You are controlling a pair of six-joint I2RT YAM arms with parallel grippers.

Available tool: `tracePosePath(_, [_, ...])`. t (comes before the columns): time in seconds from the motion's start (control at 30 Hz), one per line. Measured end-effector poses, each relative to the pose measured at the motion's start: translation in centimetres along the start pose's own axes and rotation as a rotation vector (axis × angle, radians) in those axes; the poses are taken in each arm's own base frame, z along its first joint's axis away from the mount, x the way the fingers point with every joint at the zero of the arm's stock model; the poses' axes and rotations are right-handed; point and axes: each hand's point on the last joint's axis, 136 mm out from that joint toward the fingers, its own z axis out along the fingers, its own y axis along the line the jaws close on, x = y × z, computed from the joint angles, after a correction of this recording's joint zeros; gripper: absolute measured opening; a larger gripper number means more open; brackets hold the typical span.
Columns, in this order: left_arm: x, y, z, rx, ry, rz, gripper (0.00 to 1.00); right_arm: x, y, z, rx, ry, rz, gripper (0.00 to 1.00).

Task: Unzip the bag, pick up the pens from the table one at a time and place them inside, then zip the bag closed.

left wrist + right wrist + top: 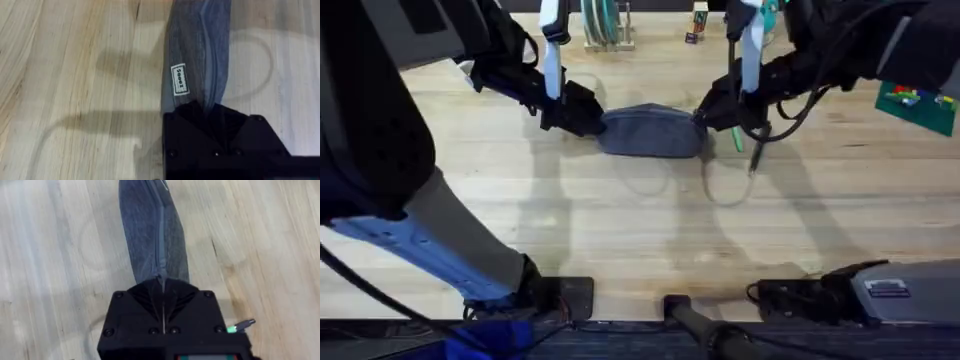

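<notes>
The blue-grey bag [650, 130] is held up over the wooden table [620, 230] at the middle back, its zipper line running along the top and looking closed. My left gripper [588, 120] is shut on the bag's left end; in the left wrist view its fingers [200, 112] pinch the fabric of the bag [200, 50] near a white label [179, 80]. My right gripper [708, 115] is shut on the right end, where the zipper of the bag [152, 230] meets its fingers [150, 290]. A green pen [737, 139] and a dark pen [756, 156] lie just right of the bag. The green pen's tip [240, 326] shows beside the right gripper.
A rack [605, 28] and small items [698, 22] stand along the back edge. A green board with coloured pieces [920, 105] sits at the far right. Dark equipment [860, 290] lines the front edge. Bare wood stretches in front of the bag.
</notes>
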Motion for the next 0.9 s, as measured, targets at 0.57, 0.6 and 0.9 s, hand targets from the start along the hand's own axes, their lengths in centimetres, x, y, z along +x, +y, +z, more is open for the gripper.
tracePosePath(0.57, [0.0, 0.0, 0.0, -0.001, 0.002, 0.000, 0.042, -3.0, 0.4, 1.4, 0.027, -0.045, -0.126, 0.033])
tracePosePath(0.6, [0.0, 0.0, 0.0, -0.001, 0.002, 0.000, 0.042, -3.0, 0.5, 1.4, 0.026, -0.045, -0.127, 0.033])
tracePosePath(0.9, [0.0, 0.0, 0.0, -0.001, 0.002, 0.000, 0.042, -3.1, 0.5, 1.7, 0.022, -0.044, -0.131, 0.033])
